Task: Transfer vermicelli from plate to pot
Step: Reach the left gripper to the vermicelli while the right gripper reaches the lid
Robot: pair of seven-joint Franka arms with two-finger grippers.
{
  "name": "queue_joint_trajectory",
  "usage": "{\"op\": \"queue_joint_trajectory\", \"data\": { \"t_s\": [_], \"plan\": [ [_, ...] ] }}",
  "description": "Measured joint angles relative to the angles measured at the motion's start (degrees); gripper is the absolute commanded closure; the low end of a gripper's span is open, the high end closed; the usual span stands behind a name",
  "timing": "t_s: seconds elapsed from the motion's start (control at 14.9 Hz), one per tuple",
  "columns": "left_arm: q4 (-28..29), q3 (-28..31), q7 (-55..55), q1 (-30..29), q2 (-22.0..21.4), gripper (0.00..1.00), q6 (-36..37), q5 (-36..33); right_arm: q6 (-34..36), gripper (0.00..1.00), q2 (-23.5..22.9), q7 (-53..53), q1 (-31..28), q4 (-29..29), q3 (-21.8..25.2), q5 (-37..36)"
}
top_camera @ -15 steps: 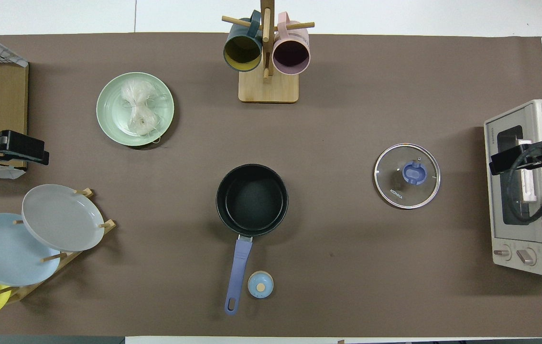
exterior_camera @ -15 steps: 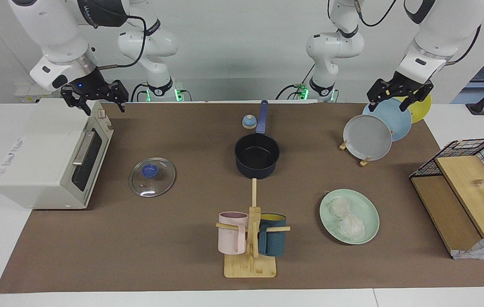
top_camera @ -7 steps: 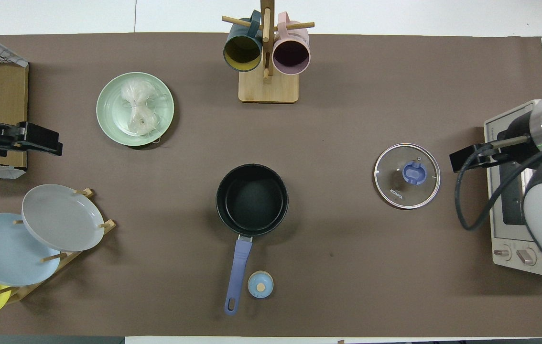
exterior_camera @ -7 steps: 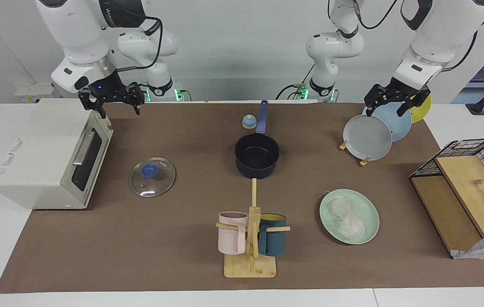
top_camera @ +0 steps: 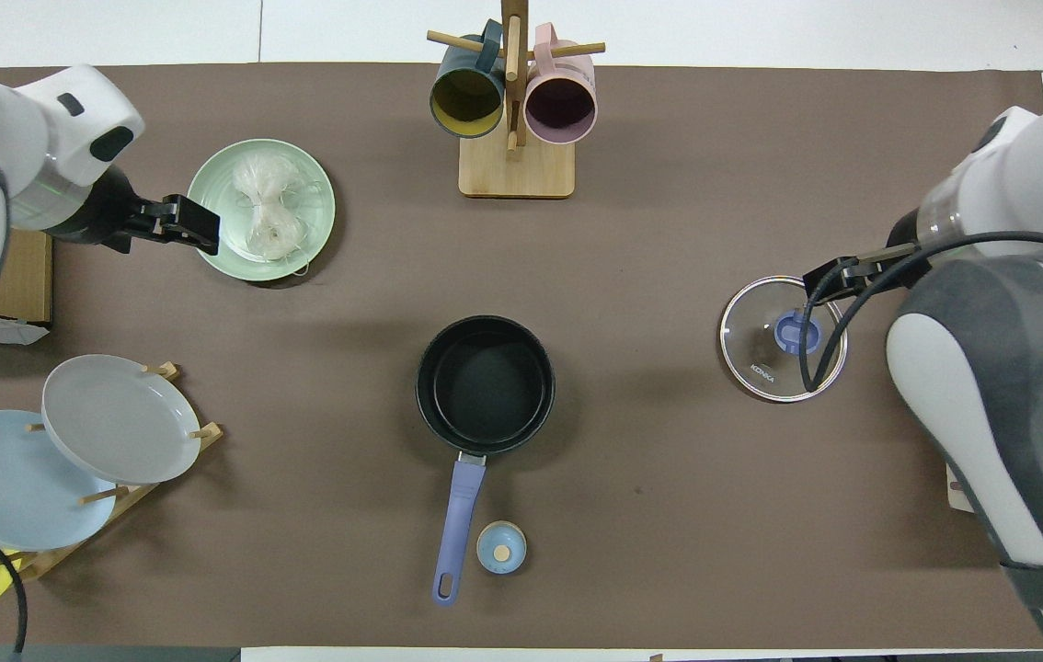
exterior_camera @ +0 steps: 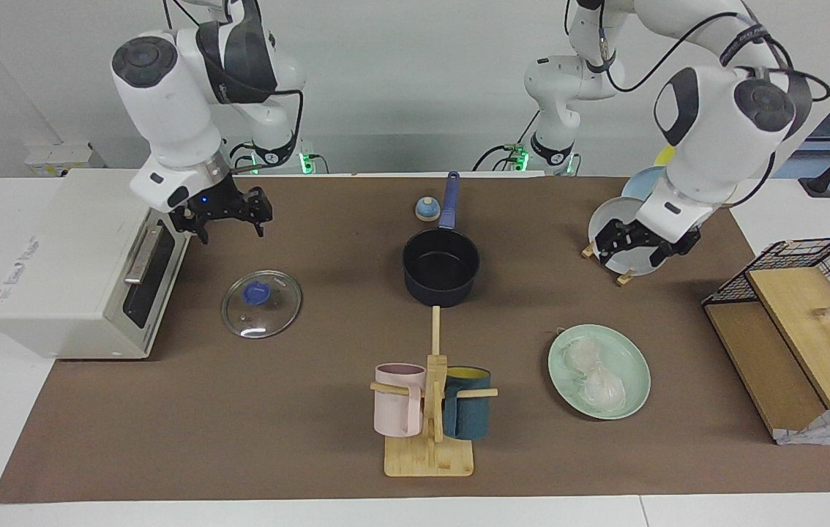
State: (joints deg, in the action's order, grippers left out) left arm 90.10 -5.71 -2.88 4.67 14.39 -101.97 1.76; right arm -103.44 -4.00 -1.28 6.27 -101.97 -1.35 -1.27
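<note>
Both arms have swung inward over the mat since the earlier frames. Going across the facing view: the toaster oven (exterior_camera: pixel 86 263) sits at the right arm's end, and the right gripper (exterior_camera: pixel 228 212), fingers apart and empty, hangs just beside it, above the glass lid (exterior_camera: pixel 262 304). Mid-table stands the empty pot (exterior_camera: pixel 440 267), a small blue knob (exterior_camera: pixel 427 209) beside its handle; the mug rack (exterior_camera: pixel 430 410) stands farther from the robots. The left gripper (exterior_camera: pixel 638 249), fingers apart and empty, hangs in front of the plate rack (exterior_camera: pixel 623 245), short of the plate (exterior_camera: pixel 631 351), where the vermicelli (exterior_camera: pixel 594 373) lies untouched.
</note>
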Motion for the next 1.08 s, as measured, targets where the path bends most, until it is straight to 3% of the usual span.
{"op": "queue_joint_trajectory", "data": {
  "t_s": [0.54,0.81,1.08],
  "plan": [
    [-0.1,0.0,0.0,0.3,12.7,0.00,-17.5,-0.4,-23.2,0.00,-1.7,-5.7,-0.4,-17.8,0.2,0.0],
    [-0.1,0.0,0.0,0.4,16.3,0.00,-23.1,-2.5,-28.4,0.00,-1.9,-7.5,-0.8,-21.7,0.3,0.0],
    [0.0,0.0,0.1,0.6,16.8,0.00,-24.7,-2.6,-30.5,0.00,-3.6,-10.8,-1.0,-23.3,0.3,0.0]
  ]
}}
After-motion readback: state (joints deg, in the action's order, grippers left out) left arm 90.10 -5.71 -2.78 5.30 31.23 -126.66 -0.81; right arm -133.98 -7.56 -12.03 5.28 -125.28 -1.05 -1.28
